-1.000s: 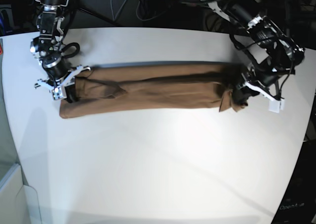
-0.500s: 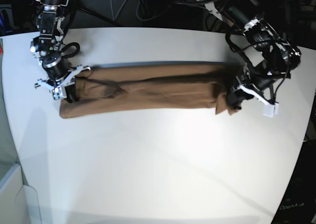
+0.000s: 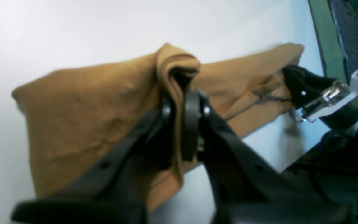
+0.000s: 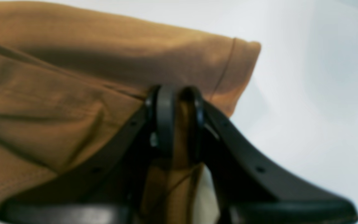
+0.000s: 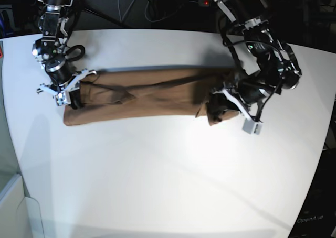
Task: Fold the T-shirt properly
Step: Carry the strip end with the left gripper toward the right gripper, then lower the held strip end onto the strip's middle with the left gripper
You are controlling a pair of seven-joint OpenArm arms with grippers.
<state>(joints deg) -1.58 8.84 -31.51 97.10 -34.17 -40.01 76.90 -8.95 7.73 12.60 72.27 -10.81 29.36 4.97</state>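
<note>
While our right fingers (image 5: 67, 95) stay clamped on one end of the T-shirt (image 5: 142, 96), our left fingers (image 5: 219, 108), pinching the other end, have carried it inward across the worktop (image 5: 168, 175), starting the crosswise fold.

**Left gripper carrying one T-shirt end inward**

Item: left gripper (image 5: 219, 110), jaws clamped on the bunched end of the T-shirt (image 5: 152, 94), is travelling along the cloth toward the right gripper (image 5: 71, 95). The gripped end is lifting and folding back over the shirt body; the cloth strip on the table (image 5: 168, 180) is growing shorter.
</note>
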